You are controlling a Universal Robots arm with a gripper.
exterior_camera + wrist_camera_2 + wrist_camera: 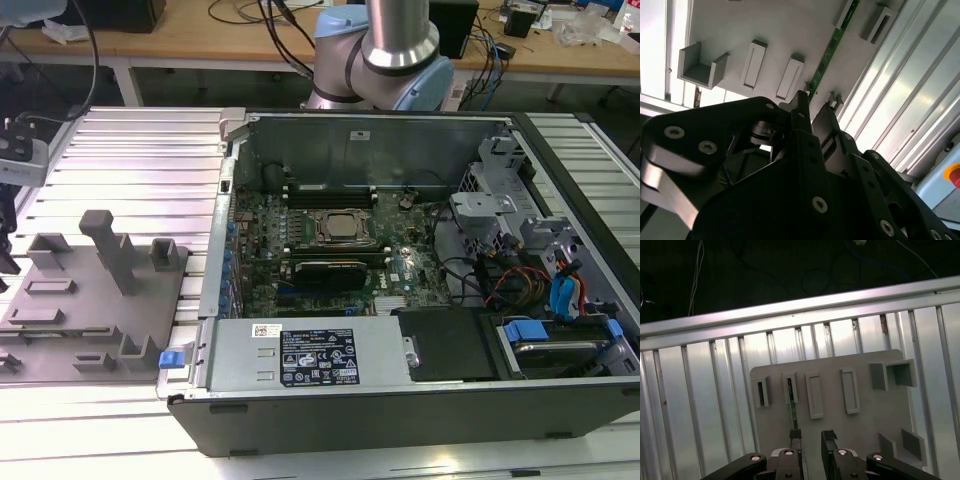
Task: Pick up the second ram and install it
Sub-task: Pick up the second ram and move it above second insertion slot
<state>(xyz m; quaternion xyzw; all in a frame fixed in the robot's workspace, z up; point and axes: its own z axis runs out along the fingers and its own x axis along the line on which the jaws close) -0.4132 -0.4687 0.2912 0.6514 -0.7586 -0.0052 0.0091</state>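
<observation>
Gripper [811, 436] hovers, fingers spread and empty, over the second ram [792, 409]; the stick sits in a gray holder's [830, 365] slot, seemingly staged for pinching.

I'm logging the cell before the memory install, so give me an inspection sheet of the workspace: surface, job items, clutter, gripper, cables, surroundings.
Surface: slatted metal table carrying a gray fixture plate.
Job's things: second ram stands on edge in a slot of the plate; open computer case with its motherboard exposed.
Clutter: plastic bags, black boxes and other odds and ends on the bench behind.
Gripper: gripper open over the plate, the ram's near end beside one fingertip, not clamped.
Cables: red and blue wires inside the case at the exterior view's right; black cables on the bench behind.
Surroundings: wooden workbench behind the table.
</observation>
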